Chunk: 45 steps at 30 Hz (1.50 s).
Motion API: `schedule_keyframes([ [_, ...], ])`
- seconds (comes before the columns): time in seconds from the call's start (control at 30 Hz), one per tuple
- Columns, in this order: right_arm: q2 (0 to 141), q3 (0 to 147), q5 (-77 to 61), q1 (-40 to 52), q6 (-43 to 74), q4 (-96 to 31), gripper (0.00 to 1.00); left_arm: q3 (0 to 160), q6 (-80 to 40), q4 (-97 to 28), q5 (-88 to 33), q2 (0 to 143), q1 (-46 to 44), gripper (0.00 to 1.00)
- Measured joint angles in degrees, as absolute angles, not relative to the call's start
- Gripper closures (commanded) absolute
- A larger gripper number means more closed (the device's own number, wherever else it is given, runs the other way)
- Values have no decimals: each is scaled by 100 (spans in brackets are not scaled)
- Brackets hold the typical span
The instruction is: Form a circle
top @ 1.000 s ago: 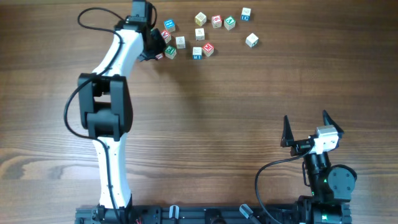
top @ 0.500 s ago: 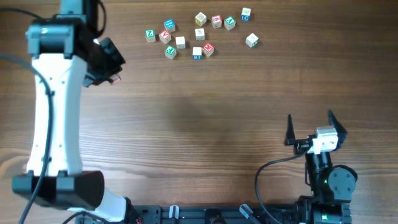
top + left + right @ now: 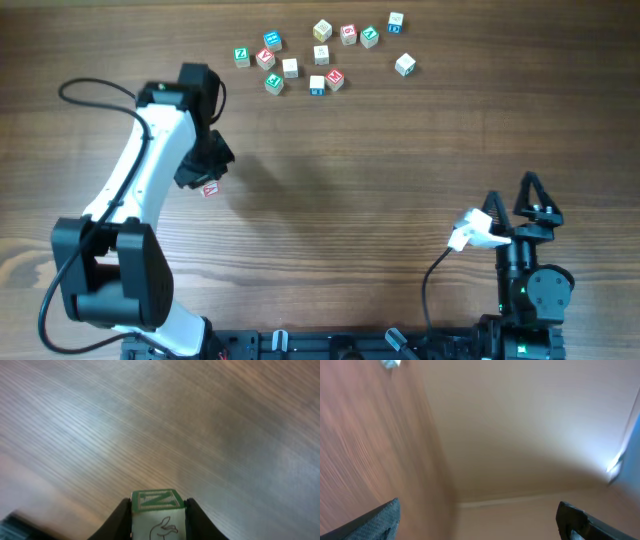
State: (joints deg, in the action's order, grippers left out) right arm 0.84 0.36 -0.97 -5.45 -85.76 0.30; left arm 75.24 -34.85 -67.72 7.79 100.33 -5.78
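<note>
My left gripper (image 3: 209,183) is shut on a small pale wooden alphabet cube (image 3: 210,189), held over the bare wood at the middle left. In the left wrist view the cube (image 3: 158,522) shows a green N face and a line drawing, squeezed between both fingers of the left gripper (image 3: 157,506). Several other alphabet cubes (image 3: 318,55) lie loosely scattered at the far edge; no circle is in view. My right gripper (image 3: 512,192) stands open at the near right, holding nothing. The right wrist view is blurred, with only the right gripper (image 3: 477,520) at its wide-set tips.
The scatter runs from a green cube (image 3: 241,56) on the left to a pale cube (image 3: 404,65) on the right. Brown wooden table (image 3: 380,170) fills the space between both arms. The arm bases sit along the near edge.
My left arm left the cube scatter with one cube, swung out to the far left, then came down and right to the middle left. The right gripper turned and tilted in place, still open.
</note>
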Motion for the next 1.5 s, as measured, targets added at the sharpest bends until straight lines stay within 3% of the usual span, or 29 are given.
schedule_keyframes([
  [0.1,91,36,-97,-545,-10565,40,0,6735,-3533,-5778,790,10036,-578,96],
  [0.23,91,36,-99,-545,-11638,34,0,6167,-3555,-5288,788,10042,-578,94],
  [0.63,91,36,-370,-545,-11911,19,0,6154,-3590,-5030,788,10042,-578,76],
  [0.73,93,36,-412,-545,-11858,21,0,6154,-3594,-5050,786,10042,-578,75],
  [0.87,311,36,-801,-550,-9640,73,0,6154,-3736,-5043,711,10042,-578,83],
  [1.03,589,36,-3118,-552,-6598,259,0,6154,-3879,-4888,679,10042,-578,85],
  [1.17,624,36,-4882,-552,-2368,1201,0,6154,-4001,-4770,609,10042,-578,85],
  [1.27,637,56,-6158,-552,-178,2394,0,6154,-4025,-4692,589,10042,-578,85],
  [1.37,646,36,-6630,-552,1050,3457,0,6154,-4025,-4635,565,10042,-578,87],
  [1.5,812,123,-5979,-552,2318,3437,0,6154,-4047,-4600,349,10042,-578,83],
])
